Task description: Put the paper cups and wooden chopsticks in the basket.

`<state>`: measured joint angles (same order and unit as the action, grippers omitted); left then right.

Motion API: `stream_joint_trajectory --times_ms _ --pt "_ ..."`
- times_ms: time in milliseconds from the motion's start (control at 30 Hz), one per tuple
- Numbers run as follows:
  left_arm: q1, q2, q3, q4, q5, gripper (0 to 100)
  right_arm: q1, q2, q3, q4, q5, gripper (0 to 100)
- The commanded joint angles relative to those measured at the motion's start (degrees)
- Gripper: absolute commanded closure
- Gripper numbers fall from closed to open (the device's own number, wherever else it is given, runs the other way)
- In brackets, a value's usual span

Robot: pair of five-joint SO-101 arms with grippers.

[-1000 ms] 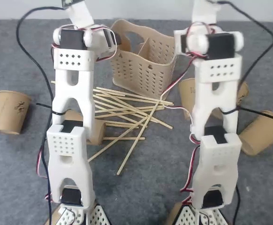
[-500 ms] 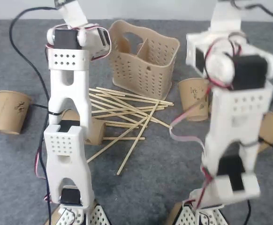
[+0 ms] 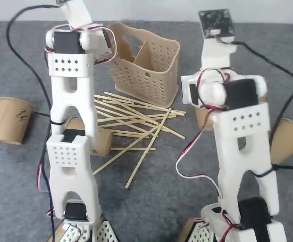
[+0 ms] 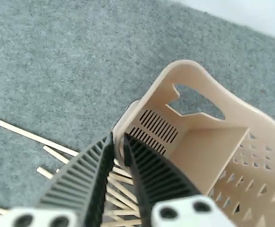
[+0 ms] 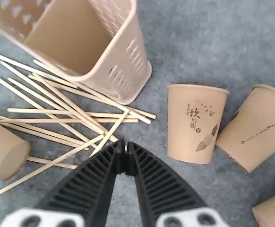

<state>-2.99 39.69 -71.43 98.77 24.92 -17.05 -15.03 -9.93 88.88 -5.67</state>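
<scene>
The beige slotted basket [image 3: 146, 75] stands upright at the back of the grey mat. My left gripper [image 4: 118, 138] is closed on the rim of the basket's [image 4: 213, 142] narrow end wall, with a thin sliver of wall between the jaws. Wooden chopsticks [image 3: 136, 118] lie in a loose pile in front of the basket. My right gripper [image 5: 124, 144] hangs shut and empty above the edge of that pile [image 5: 71, 109]. One paper cup [image 5: 196, 123] lies beside the basket [image 5: 81, 38], and another cup [image 5: 255, 127] lies next to it.
A paper cup [image 3: 10, 121] lies on its side far left. Another cup [image 3: 103, 141] lies half hidden behind the left arm. A further cup [image 3: 287, 141] lies at the right edge. Black cables trail over the mat on both sides.
The right arm has swung back toward the near side, partly covering the cups beside the basket. The basket has shifted a little to the left with the left arm.
</scene>
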Motion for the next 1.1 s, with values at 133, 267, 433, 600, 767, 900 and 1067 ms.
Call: stream_joint_trajectory --times_ms 133,267,433,600,767,900,1067 --pt "-0.62 -2.9 -6.81 1.32 -0.53 74 -0.75 -1.8 3.78 -5.67 -2.55 99.1" --pt "-1.05 -2.9 -11.03 1.93 -0.53 74 -2.51 -1.71 7.21 -7.78 -3.69 99.1" --pt "-1.14 -2.99 -11.03 1.93 -0.88 82 -6.2 -1.89 16.88 -18.07 -10.46 99.1" --pt "-2.2 -7.03 -7.25 2.02 -6.15 99 -9.01 -2.33 27.43 -30.81 -13.01 99.1" --pt "-3.6 -17.32 8.48 1.93 -6.51 99 -9.27 -1.71 34.37 -41.71 -15.65 99.1" --pt "-3.6 -25.05 19.47 1.67 -6.51 99 -9.27 -1.8 40.97 -52.62 -15.82 99.1" --pt "-4.31 -28.04 28.7 -0.35 -6.42 99 -8.92 -1.71 45.71 -61.93 -15.56 98.7"
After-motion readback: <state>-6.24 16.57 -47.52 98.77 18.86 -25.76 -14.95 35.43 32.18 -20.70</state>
